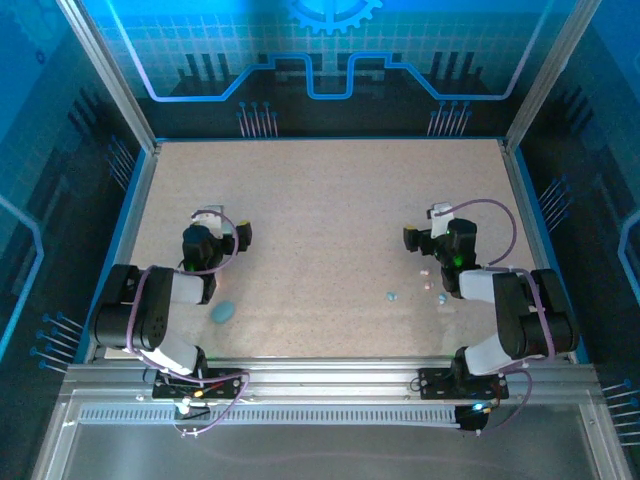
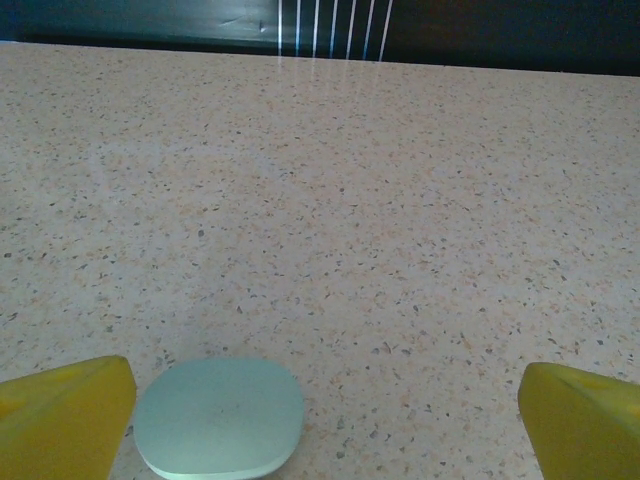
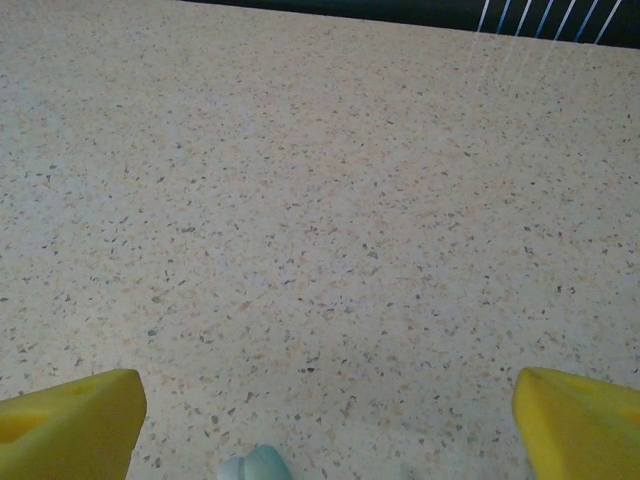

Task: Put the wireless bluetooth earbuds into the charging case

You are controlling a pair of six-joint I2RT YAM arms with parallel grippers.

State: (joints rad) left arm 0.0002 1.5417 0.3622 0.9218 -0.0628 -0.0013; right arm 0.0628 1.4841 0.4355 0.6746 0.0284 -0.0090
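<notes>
At 7 o'clock in the left wrist view, the charging case (image 2: 220,417) lies flat, apparently closed, long axis 9 to 3, just beside one finger (image 2: 65,420) of the left gripper (image 2: 325,415), which is spread wide and empty. The right gripper (image 3: 325,425) is equally wide and empty. A pale blue earbud (image 3: 255,465) sits at its 6 o'clock, heading unreadable. Centre this gripper over it, descend, close gently.

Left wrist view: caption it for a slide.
Open left end effector over speckled table, mint charging case resting beside one finger.
</notes>
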